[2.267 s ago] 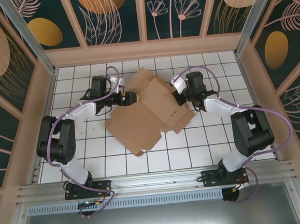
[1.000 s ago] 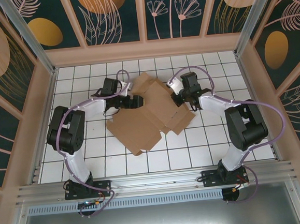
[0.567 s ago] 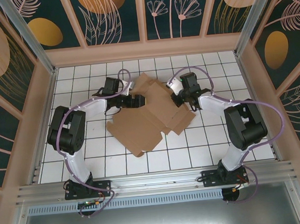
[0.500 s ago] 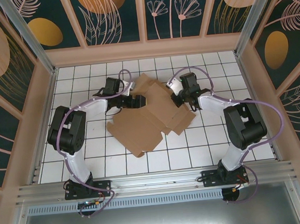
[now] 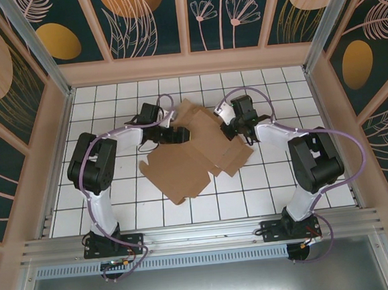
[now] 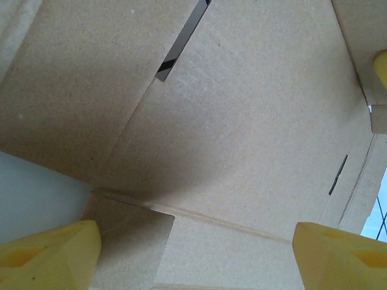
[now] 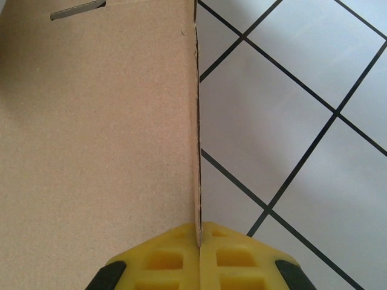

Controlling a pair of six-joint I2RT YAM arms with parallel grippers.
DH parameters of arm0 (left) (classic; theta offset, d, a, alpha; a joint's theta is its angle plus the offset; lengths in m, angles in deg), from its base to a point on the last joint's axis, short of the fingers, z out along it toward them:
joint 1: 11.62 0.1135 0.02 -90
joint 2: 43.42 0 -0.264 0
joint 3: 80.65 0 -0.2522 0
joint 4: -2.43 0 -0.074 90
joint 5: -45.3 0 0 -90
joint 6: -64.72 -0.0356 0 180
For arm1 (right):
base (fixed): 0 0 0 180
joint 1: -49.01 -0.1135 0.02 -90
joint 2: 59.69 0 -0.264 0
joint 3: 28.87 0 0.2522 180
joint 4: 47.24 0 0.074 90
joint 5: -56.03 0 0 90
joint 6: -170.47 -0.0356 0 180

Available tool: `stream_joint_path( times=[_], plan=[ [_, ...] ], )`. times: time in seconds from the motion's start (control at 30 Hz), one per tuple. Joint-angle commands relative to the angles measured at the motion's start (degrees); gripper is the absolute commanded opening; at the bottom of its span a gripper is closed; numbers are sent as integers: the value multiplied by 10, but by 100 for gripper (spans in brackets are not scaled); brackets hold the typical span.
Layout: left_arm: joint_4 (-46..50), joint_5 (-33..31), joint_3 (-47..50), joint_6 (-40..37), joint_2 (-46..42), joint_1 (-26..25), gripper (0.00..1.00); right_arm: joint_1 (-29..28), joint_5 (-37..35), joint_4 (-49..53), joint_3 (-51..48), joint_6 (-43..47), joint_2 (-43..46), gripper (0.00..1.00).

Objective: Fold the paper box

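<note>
Bright, even light; soft shadows.

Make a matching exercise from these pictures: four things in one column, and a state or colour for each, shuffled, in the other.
Things:
1. left gripper
2. right gripper
3. paper box
4. table

States:
A. white tiles with dark grid lines
B. jaws spread wide
C. brown and creased, spread out between the arms
D. jaws shut on a cardboard edge

Pairs: 1-B; 2-D; 3-C; 4-A
</note>
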Motion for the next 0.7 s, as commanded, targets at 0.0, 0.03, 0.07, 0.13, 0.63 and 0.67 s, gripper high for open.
stream_joint_path(
  times=[0.0, 0.03, 0.07, 0.13, 0.63, 0.67],
  plan=[
    [-52, 12, 19, 25, -74, 1, 86, -3, -20, -7, 22, 9, 0, 0],
    [-75, 12, 26, 34, -97, 1, 88, -3, -24, -8, 21, 9, 2, 0],
    [-94, 8, 31, 45, -117, 2, 90, -4, -30, -8, 22, 8, 3, 0],
    [-127, -5, 40, 68, -155, 7, 93, -7, -42, -2, 23, 13, 7, 0],
    [-232, -110, 129, 145, -233, 65, 99, -58, -196, -11, 20, 84, 49, 0],
    [-233, -110, 129, 146, -231, 66, 99, -61, -207, -20, 17, 89, 51, 0]
  ],
)
